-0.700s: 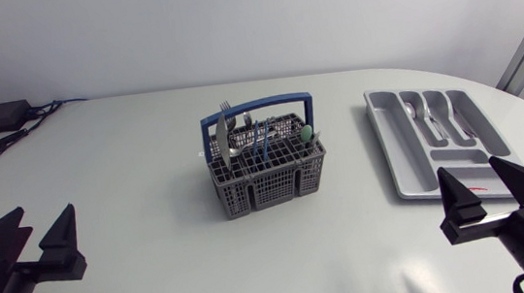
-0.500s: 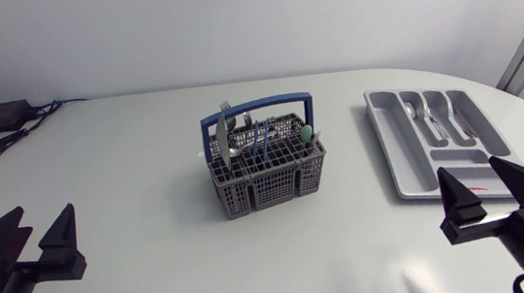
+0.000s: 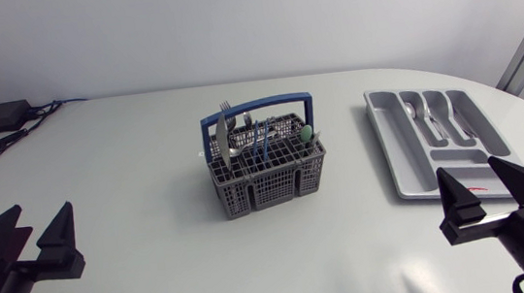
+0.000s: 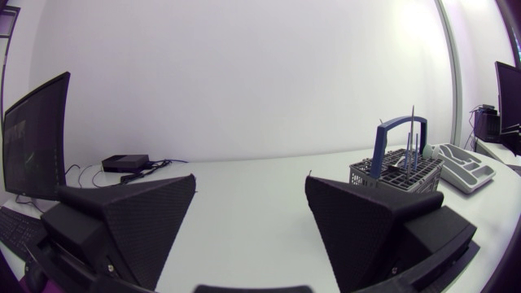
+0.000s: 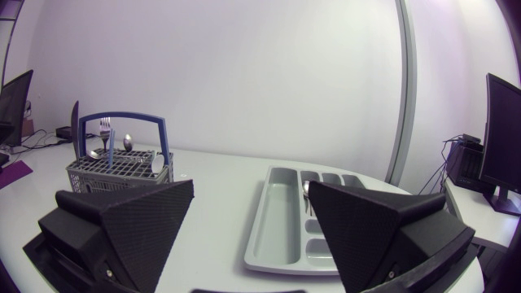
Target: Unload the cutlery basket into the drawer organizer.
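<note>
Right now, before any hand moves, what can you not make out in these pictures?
- Head view: the cutlery basket walls hide the pieces' lower ends; their number is unclear.
- Head view: the right hand covers part of the drawer organizer's near end.
- Left wrist view: the organizer's contents are too small.

Left gripper (image 3: 42,209) has drifted slightly away from the cutlery basket (image 3: 267,173), backing outward on the head view (small shift, easy to miss). Its fingertips (image 3: 63,218) still sit just as far from the basket's left side.
</note>
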You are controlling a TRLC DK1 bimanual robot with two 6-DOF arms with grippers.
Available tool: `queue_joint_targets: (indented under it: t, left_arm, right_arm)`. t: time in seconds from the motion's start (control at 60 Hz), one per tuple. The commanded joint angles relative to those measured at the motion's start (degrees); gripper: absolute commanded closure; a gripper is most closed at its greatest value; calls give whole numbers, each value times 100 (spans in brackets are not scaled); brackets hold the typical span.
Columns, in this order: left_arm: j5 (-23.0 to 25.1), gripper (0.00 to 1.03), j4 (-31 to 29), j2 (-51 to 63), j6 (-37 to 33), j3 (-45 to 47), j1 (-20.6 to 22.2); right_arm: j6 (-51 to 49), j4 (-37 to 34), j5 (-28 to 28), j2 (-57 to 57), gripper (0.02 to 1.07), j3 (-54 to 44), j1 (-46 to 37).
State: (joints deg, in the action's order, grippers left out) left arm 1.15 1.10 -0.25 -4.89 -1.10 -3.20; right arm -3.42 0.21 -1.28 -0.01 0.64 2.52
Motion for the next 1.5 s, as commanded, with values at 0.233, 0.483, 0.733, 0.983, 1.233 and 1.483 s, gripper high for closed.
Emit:
queue_joint_targets:
  t: [0.233,0.483,0.733,0.983,1.233,1.483]
  left_arm:
    - [-62,6,-5,104,75,-804,-5]
    - [-88,8,-5,1273,128,-1401,329]
    - [-326,12,-726,3110,242,-2614,839]
    - [-704,15,-2176,5123,-171,-4108,1489]
    - [-194,15,-2466,6626,-733,-4680,1841]
    - [659,15,-2501,7390,-944,-4978,1806]
  right_arm:
    - [70,76,-30,98,7,375,240]
    - [219,340,49,1284,7,973,556]
    - [500,234,128,2313,7,1570,917]
    - [729,-65,198,3605,7,2212,1154]
    - [799,-988,163,5283,7,3390,1233]
    - [78,-1612,-1296,6549,7,4181,987]
